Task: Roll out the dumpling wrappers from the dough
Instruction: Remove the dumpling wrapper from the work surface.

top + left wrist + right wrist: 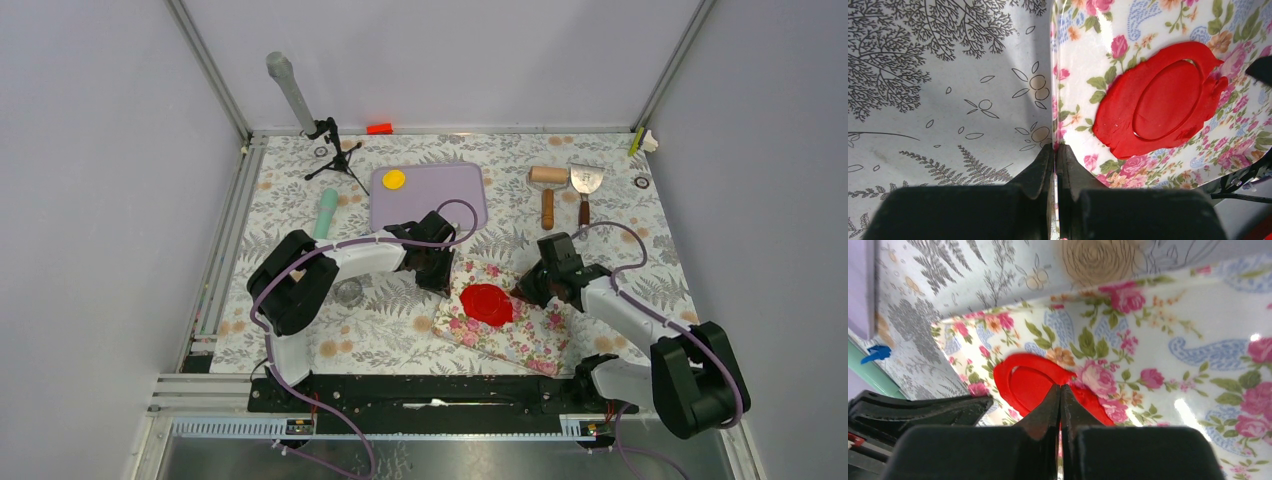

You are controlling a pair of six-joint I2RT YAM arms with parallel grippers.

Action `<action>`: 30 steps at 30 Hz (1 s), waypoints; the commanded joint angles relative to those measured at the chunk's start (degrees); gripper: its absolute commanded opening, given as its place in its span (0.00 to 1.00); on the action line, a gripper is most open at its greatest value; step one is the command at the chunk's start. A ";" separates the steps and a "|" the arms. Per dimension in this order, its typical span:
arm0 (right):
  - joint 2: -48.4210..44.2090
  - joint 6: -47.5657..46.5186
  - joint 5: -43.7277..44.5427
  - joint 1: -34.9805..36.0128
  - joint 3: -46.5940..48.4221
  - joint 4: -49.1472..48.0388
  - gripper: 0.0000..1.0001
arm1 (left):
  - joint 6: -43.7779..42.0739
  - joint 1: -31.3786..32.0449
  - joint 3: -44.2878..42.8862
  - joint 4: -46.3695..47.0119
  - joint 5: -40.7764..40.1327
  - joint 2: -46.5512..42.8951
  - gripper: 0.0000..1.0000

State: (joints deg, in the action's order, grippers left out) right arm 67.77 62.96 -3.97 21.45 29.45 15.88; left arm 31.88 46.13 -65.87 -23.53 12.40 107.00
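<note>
Two claws, both closed up tight. My left claw [1055,149] has its tips right at the left edge of the flowery mat [1083,45]. That edge runs straight into the slit between the fingers, so I honestly can't tell if I'm pinching it or just parked there. My right claw [1060,390] is closed too, with its tips down at the rim of the dough [1113,117] on the opposite side.

What worries me:
- If the left one does have the mat and tugs, the whole sheet could slide or curl on the desk [948,100] and take the dough with it.
- The right tips sit so close to the cut line that any push could dent the red disc [1165,100] or drag it out of round.
- The scrap ring around it is skinny at one side and already looks split there. I reckon it'd rip into bits rather than peel off in one go.
- The mat is glossy and the clay looks soft, so sticking seems likely.

The dough itself is bright red and rolled flat into a blobby, ragged-edged sheet in the middle of the mat. A clean round groove is pressed into it, and the wrapper sits inside that ring, smooth and not yet lifted out.

Further back, a yellow disc [394,179] lies on the purple tray [440,200]. A wooden rolling pin [547,190] and a scraper [586,183] lie side by side off to the right, well apart from all this.
</note>
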 commanded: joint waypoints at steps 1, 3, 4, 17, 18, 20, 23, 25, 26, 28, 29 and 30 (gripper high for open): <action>2.45 -5.02 2.21 -3.70 3.69 -0.34 0.00 | -2.96 -0.25 3.73 -6.01 -4.44 4.27 0.00; 3.75 -6.28 1.97 -4.56 3.86 -0.20 0.00 | -2.98 -0.25 3.69 -6.03 -4.52 4.23 0.00; 4.48 -6.69 1.84 -4.64 3.73 -0.20 0.00 | -2.96 -0.25 3.67 -6.01 -4.54 4.28 0.00; 4.49 -6.95 -6.46 -4.75 -2.50 -3.10 0.00 | -3.14 -0.27 3.55 -6.00 -4.26 4.48 0.00; 4.40 -7.09 -6.82 -4.75 -2.42 -3.03 0.00 | -3.14 -0.25 3.55 -5.99 -4.24 4.53 0.00; 4.38 -7.66 -7.32 -4.75 -1.94 -2.46 0.00 | -3.14 -0.25 3.65 -6.05 -4.45 4.40 0.00; 5.49 -9.04 -8.32 -4.75 -1.25 -2.53 0.00 | -3.14 -0.25 3.74 -6.00 -4.65 4.27 0.00; 7.37 -9.76 -9.78 -4.75 -0.43 -2.50 0.00 | -3.15 -0.26 3.64 -6.01 -4.55 4.31 0.00; 8.32 -10.12 -10.42 -4.76 -0.13 -2.37 0.00 | -3.18 -0.25 3.65 -6.00 -4.58 4.35 0.00; 10.03 -10.45 -11.14 -4.71 0.08 -2.48 0.00 | -3.14 -0.25 3.71 -6.00 -4.78 4.27 0.00; 10.63 -10.44 -11.48 -4.68 -0.07 -3.15 0.00 | -3.18 -0.25 3.79 -5.89 -4.89 4.07 0.00; 11.06 -10.26 -11.53 -4.73 -0.32 -3.77 0.00 | -3.14 -0.25 3.88 -5.91 -4.94 3.94 0.00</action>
State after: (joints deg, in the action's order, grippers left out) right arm 75.96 54.81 -14.76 16.82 29.15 10.94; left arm 31.75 46.11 -65.84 -23.44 12.91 107.02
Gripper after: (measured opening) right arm 0.018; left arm 0.039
